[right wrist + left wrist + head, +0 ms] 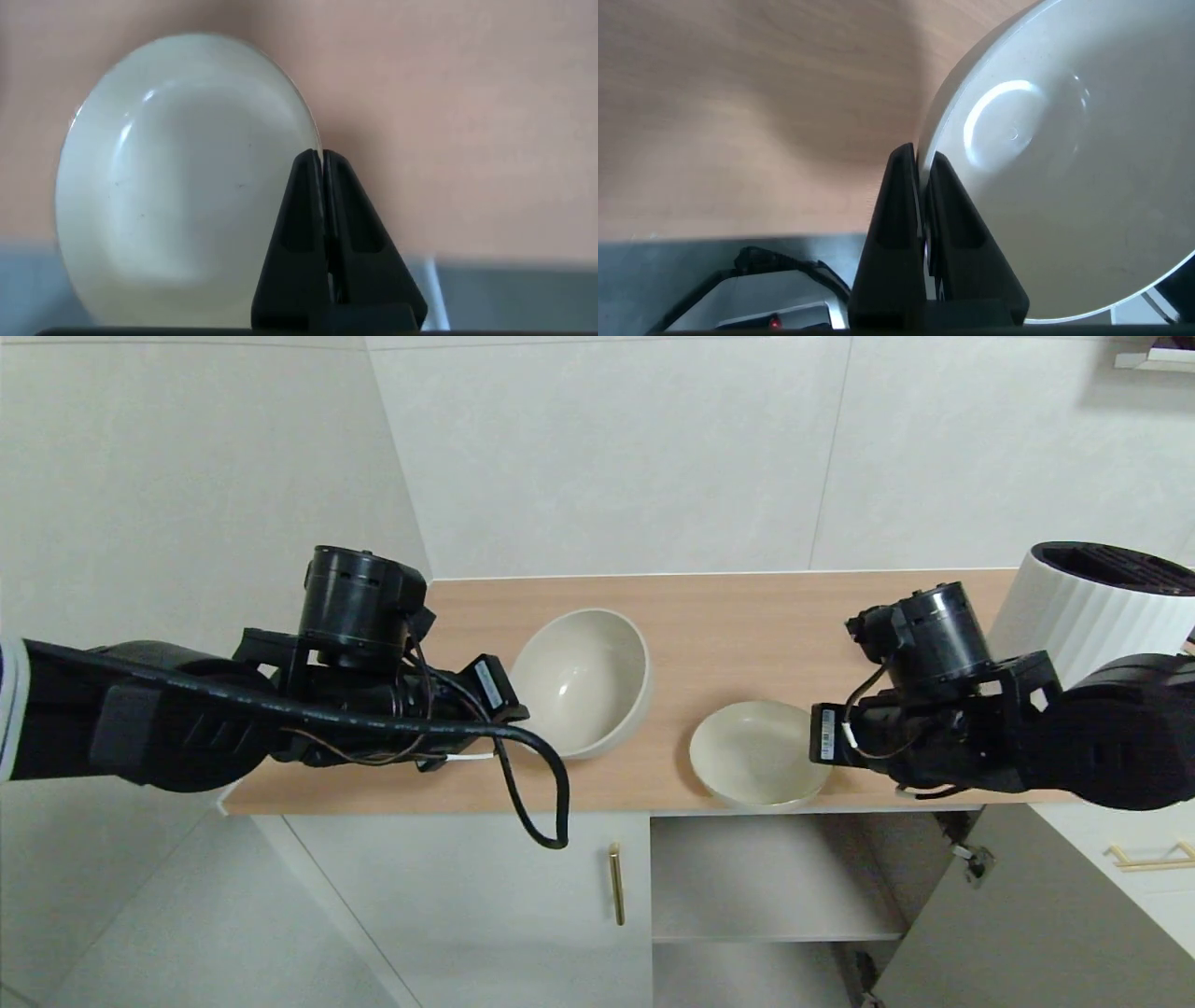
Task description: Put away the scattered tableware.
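Note:
A large cream bowl [583, 681] [1064, 159] sits tilted on the wooden counter [747, 625], its opening turned towards me. My left gripper [512, 712] [921, 154] is shut on the bowl's near-left rim. A smaller, shallow cream dish [758, 751] [177, 177] lies at the counter's front edge and hangs partly over it. My right gripper [822, 737] [322, 157] is shut on the dish's right rim, one finger on each side of the edge.
A white ribbed container [1092, 607] stands at the counter's right end, close behind my right arm. Below the counter an open cupboard shows a bare shelf [766, 919]; a closed door with a brass handle [616, 884] is to its left. Tiled walls close off the back and left.

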Available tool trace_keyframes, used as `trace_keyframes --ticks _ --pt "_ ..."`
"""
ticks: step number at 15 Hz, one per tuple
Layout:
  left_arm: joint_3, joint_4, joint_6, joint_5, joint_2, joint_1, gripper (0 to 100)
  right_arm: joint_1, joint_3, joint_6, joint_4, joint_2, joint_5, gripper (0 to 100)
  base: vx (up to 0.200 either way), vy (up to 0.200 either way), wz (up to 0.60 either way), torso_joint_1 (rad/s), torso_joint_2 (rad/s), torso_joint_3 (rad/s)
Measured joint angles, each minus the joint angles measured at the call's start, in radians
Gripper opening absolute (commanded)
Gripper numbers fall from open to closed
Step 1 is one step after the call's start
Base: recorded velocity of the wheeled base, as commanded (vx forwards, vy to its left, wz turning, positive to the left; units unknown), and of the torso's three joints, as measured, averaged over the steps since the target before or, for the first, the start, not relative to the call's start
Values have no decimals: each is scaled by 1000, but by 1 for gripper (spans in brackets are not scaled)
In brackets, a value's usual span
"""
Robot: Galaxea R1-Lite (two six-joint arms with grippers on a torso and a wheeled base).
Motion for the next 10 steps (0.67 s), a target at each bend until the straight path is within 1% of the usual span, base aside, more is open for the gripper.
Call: trace_keyframes --ticks 1,3,5,6,7,10 --pt "13 0 17 1 -15 0 0 0 5 0 37 -31 51 0 0 0 0 0 0 0" --pt "61 -2 88 2 -51 0 0 -3 11 1 106 -107 176 0 0 0 0 0 0 0" --pt "116 -6 149 0 -93 0 0 -6 19 3 146 -163 224 0 0 0 0 0 0 0" --pt "136 -6 163 0 -116 0 0 -7 24 2 193 -188 237 0 0 0 0 0 0 0" --pt "146 -6 168 -1 -134 0 0 -8 27 1 220 -204 241 0 0 0 0 0 0 0" --pt "157 -6 167 -1 -164 0 0 -23 50 0 199 -229 245 0 0 0 0 0 0 0"
